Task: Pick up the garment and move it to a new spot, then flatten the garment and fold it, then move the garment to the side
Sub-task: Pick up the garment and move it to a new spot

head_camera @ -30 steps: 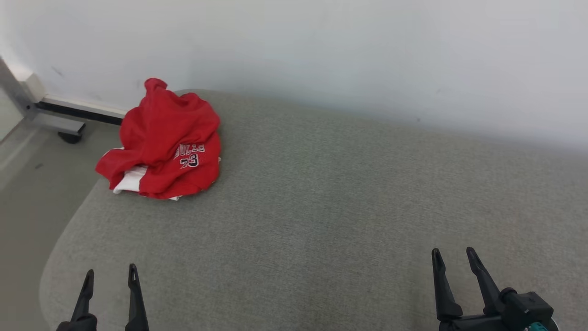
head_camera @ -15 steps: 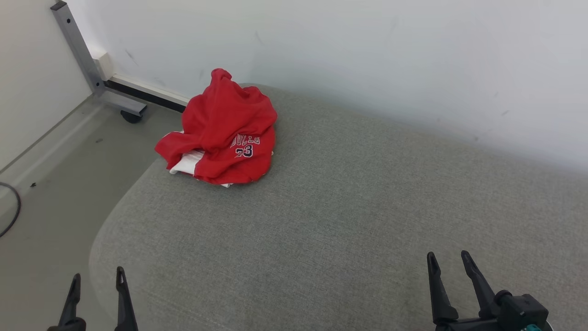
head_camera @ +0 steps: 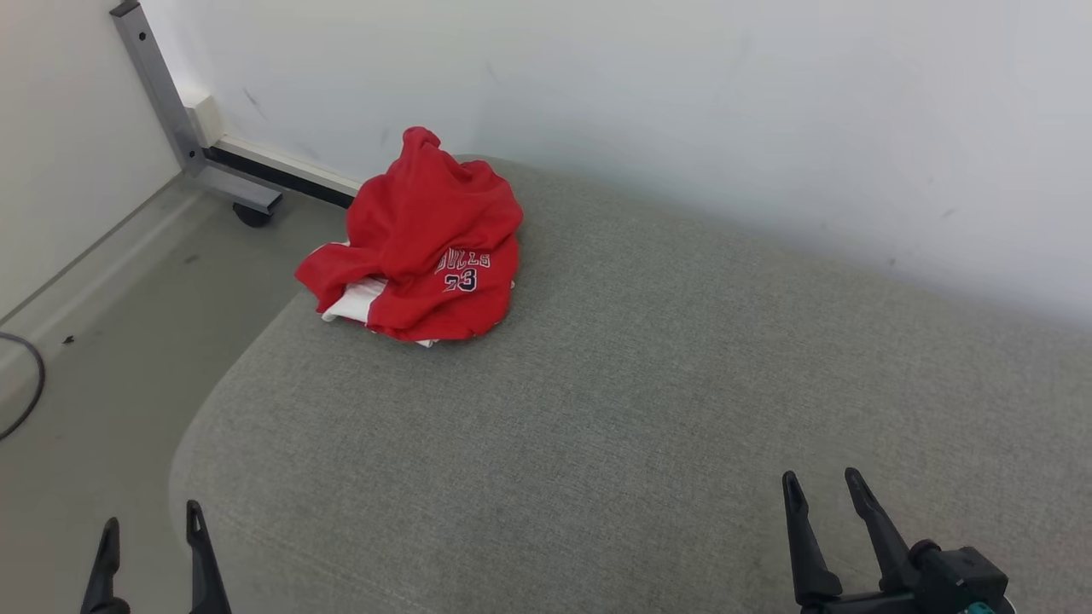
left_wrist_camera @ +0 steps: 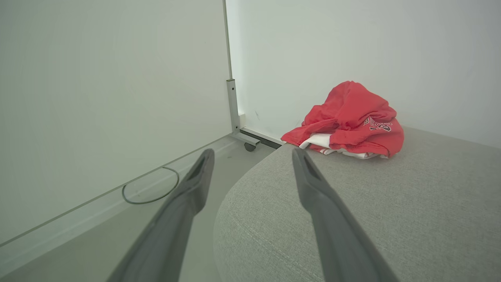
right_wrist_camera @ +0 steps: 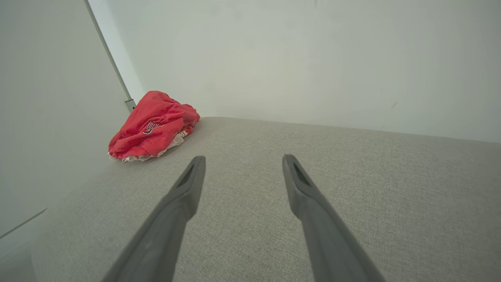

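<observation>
At the cushion's (head_camera: 597, 409) ten o'clock corner, close to the wall (head_camera: 682, 102), lay the crumpled red garment (head_camera: 422, 243). Left claw (head_camera: 151, 513) at seven o'clock and right claw (head_camera: 820, 474) at five o'clock both stood open and empty, well apart from it.

garment (head_camera: 422, 247) on cushion (head_camera: 597, 409), far left, wall (head_camera: 682, 102) behind, left tool (head_camera: 152, 512) and right tool (head_camera: 821, 474) in front

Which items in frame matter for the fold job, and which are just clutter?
Job:
- red garment, crumpled near the cushion's far left edge
- grey cushion, the work surface
- left end effector and right end effector, both open and empty

Lying about:
- metal frame leg with castor
- black cable on the floor
</observation>
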Robot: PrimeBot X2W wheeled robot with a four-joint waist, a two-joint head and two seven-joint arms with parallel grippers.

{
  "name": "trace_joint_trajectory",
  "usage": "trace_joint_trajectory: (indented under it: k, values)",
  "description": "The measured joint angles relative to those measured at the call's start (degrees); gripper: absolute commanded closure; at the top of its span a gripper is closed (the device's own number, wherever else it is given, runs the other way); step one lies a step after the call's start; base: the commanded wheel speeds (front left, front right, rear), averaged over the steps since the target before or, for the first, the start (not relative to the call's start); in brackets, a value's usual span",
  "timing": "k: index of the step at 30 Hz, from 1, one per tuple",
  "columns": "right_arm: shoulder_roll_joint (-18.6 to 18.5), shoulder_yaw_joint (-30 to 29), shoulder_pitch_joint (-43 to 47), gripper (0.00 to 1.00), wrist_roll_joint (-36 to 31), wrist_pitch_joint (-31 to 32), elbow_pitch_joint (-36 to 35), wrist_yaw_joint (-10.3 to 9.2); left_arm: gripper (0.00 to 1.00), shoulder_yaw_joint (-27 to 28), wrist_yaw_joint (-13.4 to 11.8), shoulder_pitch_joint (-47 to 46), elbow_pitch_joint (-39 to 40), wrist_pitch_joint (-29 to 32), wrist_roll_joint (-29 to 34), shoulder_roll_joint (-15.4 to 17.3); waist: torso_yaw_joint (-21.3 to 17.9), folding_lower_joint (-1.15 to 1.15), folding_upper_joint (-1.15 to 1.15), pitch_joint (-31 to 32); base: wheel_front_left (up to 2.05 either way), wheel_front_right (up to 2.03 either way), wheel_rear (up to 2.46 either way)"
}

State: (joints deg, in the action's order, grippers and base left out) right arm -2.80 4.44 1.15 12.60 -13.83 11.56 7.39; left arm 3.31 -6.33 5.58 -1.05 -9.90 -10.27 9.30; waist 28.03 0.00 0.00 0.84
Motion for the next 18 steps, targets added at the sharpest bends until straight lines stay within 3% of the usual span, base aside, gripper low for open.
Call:
trace_joint_trajectory:
  k: [7, 18]
  values:
    - [0.0, -0.75, -0.49, 0.0, -1.32, 0.18, -0.68, 0.0, 0.0, 0.88, 0.91, -4.75, -1.08, 0.18, -2.21, 0.97, -2.73, 0.0, 0.0, -1.09, 0.0, 0.0, 0.0]
    - [0.0, -4.0, -4.63, 0.0, -4.39, 1.24, -5.08, 0.0, 0.0, 5.09, 2.87, -22.37, -3.2, 0.62, -6.06, 6.98, -9.2, 0.02, 0.0, -7.89, 0.0, 0.0, 0.0]
